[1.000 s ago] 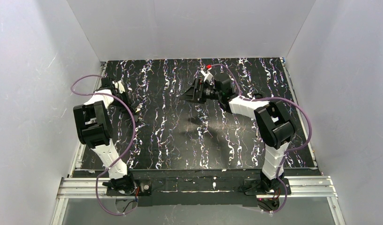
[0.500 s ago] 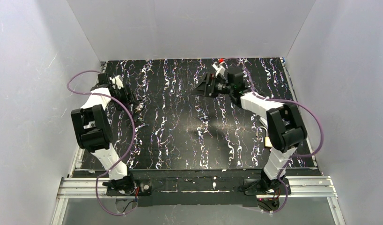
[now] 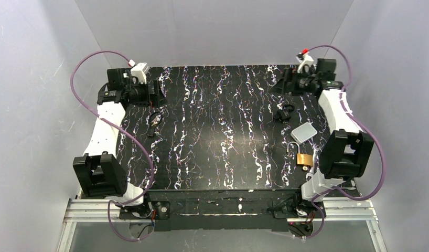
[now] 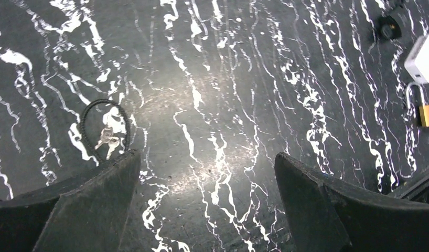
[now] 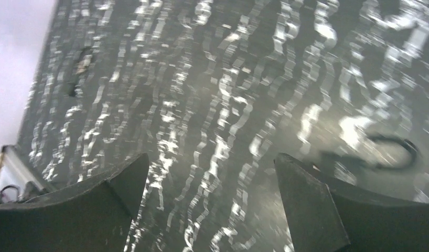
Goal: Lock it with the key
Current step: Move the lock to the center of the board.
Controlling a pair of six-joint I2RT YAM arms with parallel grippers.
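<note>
White walls (image 3: pixel 212 31) enclose a black marbled counter (image 3: pixel 212 163). Top view: the lock (image 3: pixel 304 158) lies lower right, the key (image 3: pixel 156 118) upper left, just beside the released left end effector (image 3: pixel 159 93). Left wrist: the key sits lower left, off centre, so I'd centre over it before closing. Right wrist: right end effector (image 5: pixel 212 157) released, holding nothing.
</note>
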